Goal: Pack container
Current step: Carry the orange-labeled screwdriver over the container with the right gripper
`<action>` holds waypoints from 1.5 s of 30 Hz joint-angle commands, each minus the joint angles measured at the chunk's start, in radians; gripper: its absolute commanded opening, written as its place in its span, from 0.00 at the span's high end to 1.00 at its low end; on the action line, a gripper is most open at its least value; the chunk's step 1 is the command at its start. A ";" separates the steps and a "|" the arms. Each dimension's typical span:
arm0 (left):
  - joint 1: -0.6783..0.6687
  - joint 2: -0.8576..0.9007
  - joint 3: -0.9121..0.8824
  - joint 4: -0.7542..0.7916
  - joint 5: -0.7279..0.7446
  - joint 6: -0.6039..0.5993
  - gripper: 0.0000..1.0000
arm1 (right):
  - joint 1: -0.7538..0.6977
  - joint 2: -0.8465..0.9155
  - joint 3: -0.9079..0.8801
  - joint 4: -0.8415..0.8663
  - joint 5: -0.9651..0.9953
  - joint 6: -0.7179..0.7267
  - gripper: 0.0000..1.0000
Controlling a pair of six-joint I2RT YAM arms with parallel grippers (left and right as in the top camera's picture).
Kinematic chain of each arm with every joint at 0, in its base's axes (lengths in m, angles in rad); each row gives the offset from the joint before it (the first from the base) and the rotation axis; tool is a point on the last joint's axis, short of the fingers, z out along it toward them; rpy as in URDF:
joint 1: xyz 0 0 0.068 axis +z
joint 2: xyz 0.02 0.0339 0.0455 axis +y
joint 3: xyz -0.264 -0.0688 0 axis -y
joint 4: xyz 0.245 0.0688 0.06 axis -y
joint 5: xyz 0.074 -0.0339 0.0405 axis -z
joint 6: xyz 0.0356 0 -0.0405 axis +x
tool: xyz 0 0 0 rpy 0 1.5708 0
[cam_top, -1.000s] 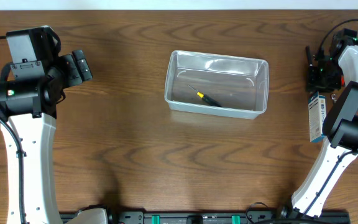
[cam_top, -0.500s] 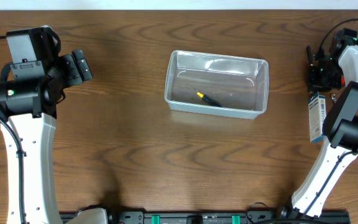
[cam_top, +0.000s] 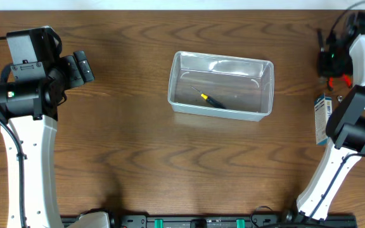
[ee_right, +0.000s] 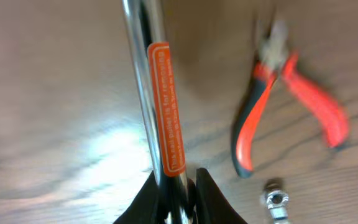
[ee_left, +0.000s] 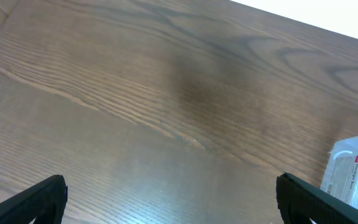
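The clear plastic container (cam_top: 266, 88) stands in the middle of the table with a small yellow-and-black screwdriver (cam_top: 209, 99) lying inside it. Its near corner shows at the right edge of the left wrist view (ee_left: 353, 171). My left gripper (cam_top: 81, 66) is open and empty at the far left, above bare wood in the left wrist view (ee_left: 173, 202). My right gripper (cam_top: 327, 56) is at the far right edge of the table. In the right wrist view it (ee_right: 178, 180) is shut on a chrome tool shaft with an orange label (ee_right: 163, 106), held above the table.
Red-handled pliers (ee_right: 284, 106) lie on the table beside the right gripper and also show in the overhead view (cam_top: 339, 79). A small metal socket (ee_right: 275, 202) lies near them. A blue-and-white packaged item (cam_top: 322, 119) lies along the right edge.
My right gripper has moved toward the far edge of the table with the chrome tool, uncovering the red pliers. The left arm, container and screwdriver have not moved.
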 commanded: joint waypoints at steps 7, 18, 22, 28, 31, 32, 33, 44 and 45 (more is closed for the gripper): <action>0.002 0.003 0.015 0.000 -0.016 0.013 0.02 | 0.092 -0.002 0.307 -0.125 -0.085 -0.096 0.99; 0.002 0.003 0.015 0.000 -0.016 0.014 0.02 | 0.247 -0.003 0.541 -0.325 -0.165 -0.190 0.99; 0.002 0.003 0.015 0.000 -0.016 0.014 0.02 | 0.315 -0.005 0.544 -0.388 -0.166 -0.237 0.99; 0.002 0.003 0.015 0.000 -0.016 0.013 0.02 | 0.415 -0.005 0.544 -0.437 -0.164 -0.303 0.99; 0.002 0.003 0.015 0.000 -0.016 0.013 0.02 | 0.462 -0.005 0.544 -0.452 -0.164 -0.309 0.99; 0.002 0.003 0.015 0.000 -0.016 0.013 0.02 | 0.477 -0.005 0.544 -0.458 -0.164 -0.309 0.99; 0.002 0.003 0.015 0.000 -0.016 0.014 0.02 | 0.491 -0.005 0.544 -0.463 -0.159 -0.309 0.99; 0.002 0.003 0.015 0.000 -0.016 0.013 0.02 | 0.571 -0.001 0.506 -0.496 -0.153 -0.309 0.99; 0.002 0.003 0.015 0.000 -0.016 0.014 0.02 | 0.572 -0.001 0.494 -0.497 -0.153 -0.308 0.99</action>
